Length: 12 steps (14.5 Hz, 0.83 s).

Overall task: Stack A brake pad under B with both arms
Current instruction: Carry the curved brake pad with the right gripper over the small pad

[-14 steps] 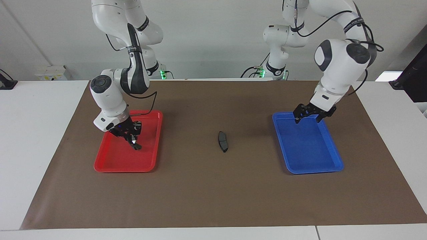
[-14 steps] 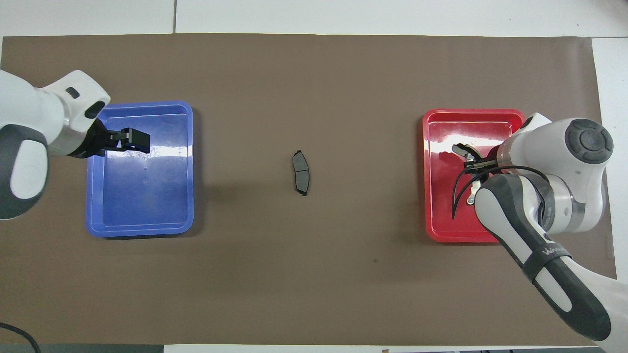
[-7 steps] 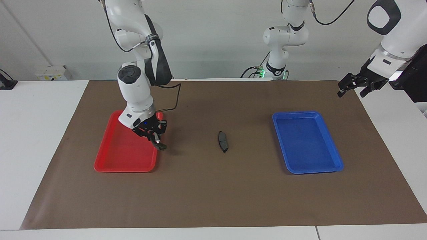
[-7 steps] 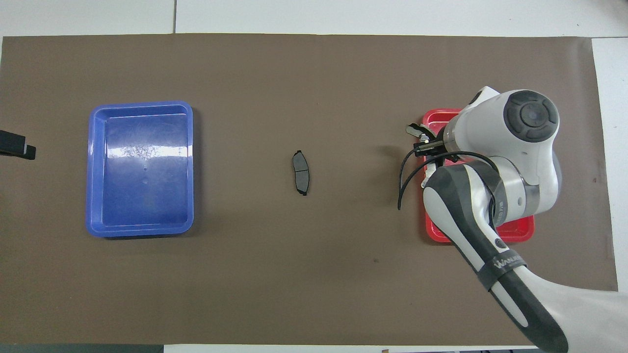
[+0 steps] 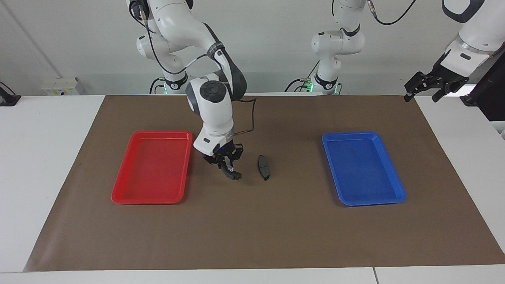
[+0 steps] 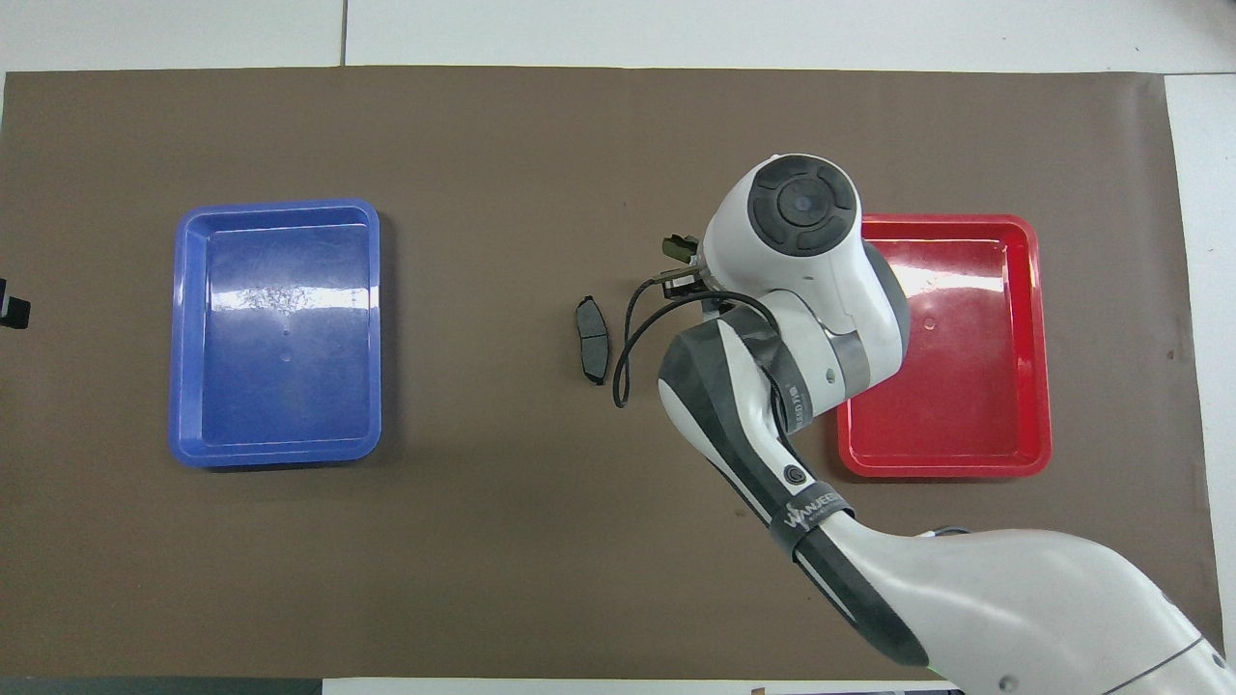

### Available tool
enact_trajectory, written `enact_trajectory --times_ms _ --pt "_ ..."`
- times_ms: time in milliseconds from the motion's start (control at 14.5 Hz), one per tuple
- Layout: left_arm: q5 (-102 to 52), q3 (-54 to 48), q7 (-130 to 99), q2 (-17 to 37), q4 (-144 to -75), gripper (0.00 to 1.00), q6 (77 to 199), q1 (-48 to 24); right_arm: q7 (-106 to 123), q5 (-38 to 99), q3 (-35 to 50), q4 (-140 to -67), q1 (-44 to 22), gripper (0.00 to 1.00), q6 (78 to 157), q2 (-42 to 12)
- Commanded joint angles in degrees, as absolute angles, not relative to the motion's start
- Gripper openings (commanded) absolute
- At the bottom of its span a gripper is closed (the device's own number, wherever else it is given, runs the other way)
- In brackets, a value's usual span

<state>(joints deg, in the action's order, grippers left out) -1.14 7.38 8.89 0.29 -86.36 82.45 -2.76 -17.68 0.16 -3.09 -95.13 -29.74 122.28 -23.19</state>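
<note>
The A brake pad (image 5: 263, 167), a short flat dark piece, lies on the brown mat in the middle of the table; it also shows in the overhead view (image 6: 592, 340). My right gripper (image 5: 225, 162) is shut on B (image 5: 233, 174), a dark curved piece that hangs from the fingers just above the mat, between the red tray and the A pad. In the overhead view the right arm hides most of B; only one end (image 6: 681, 248) shows. My left gripper (image 5: 425, 88) is open and empty, raised over the mat's edge at the left arm's end; only its tip (image 6: 12, 311) shows overhead.
An empty red tray (image 5: 152, 169) (image 6: 966, 367) lies toward the right arm's end. An empty blue tray (image 5: 363, 169) (image 6: 280, 367) lies toward the left arm's end. The brown mat (image 5: 252, 228) covers the table.
My right gripper lifted B out of the red tray and carried it toward the middle, close to the A pad. My left gripper rose from the blue tray and drew back to the table's end.
</note>
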Motion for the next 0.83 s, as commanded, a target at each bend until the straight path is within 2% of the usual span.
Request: enact_trajectory --times_ms 0,761 --pt "-0.1 7.4 8.6 -0.4 -87.5 0.99 81.7 -3.3 -21.0 1.1 -2.3 -89.7 -31.3 0.00 121.3 -27.6" --pt "-0.1 7.6 8.8 -0.4 -87.6 0.99 81.5 -2.5 -26.3 1.1 0.1 -89.4 -34.6 0.00 129.1 -32.2"
